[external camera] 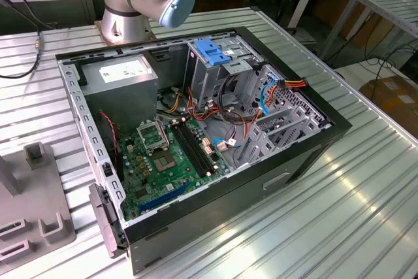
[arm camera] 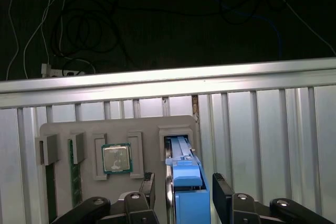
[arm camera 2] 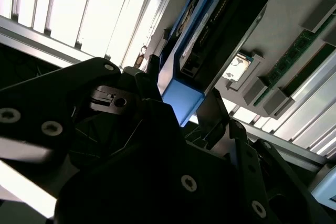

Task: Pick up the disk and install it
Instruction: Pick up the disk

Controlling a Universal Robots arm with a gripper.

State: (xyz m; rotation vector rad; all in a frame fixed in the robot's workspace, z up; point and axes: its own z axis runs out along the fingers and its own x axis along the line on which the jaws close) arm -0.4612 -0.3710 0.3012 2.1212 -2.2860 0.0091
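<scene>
One camera looked down from high on the computer case. Both wrist cameras sat close behind my tool, sharing the grey tray.

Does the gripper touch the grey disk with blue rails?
Cannot tell. In the first wrist view the gripper straddles the blue-railed grey disk; one finger shows a gap, the other is unclear.

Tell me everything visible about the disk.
The disk is a flat drive with blue plastic rails on its edges and a dark side, seen in both wrist views. It stands on edge in a slot of the grey fixture plate on the ribbed metal table. The end effector straddles it, fingers open on either side.
</scene>
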